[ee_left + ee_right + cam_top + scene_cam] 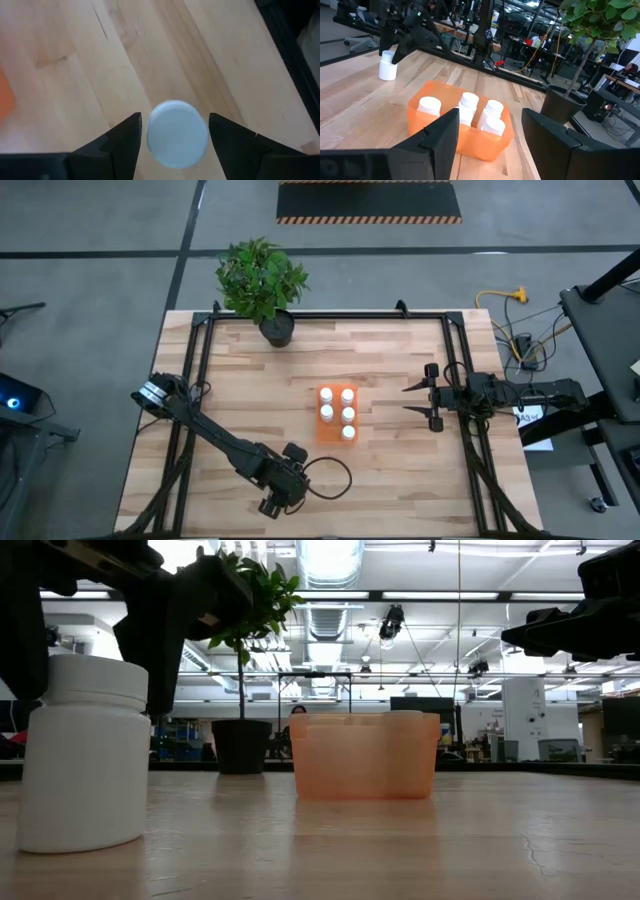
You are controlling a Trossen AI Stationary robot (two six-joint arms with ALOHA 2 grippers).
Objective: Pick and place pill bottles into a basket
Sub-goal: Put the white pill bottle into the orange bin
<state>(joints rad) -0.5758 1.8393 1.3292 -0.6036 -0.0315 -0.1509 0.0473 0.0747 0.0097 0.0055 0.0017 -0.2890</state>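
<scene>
While the left gripper (272, 506) hangs low over the near edge of the wooden table (390, 480), its two fingers (122, 142) stand spread on either side of a lone pill bottle (177, 133), with a sliver of bare wood showing between each finger and the white cap (so nothing is gripped). That bottle stands upright on the boards, well apart from the orange basket (327, 429), which sits near the middle of the table. Five other pill bottles (348, 414) stand upright inside the basket, three down one side and two in the other row. Off to the basket's right, the right gripper (428, 399) waits above the table with its fingers parted and nothing between them, pointed toward the basket. A potted plant (263, 280) in a black pot stands at the far edge of the table, and from table height the room behind shows racks and ceiling lights.
</scene>
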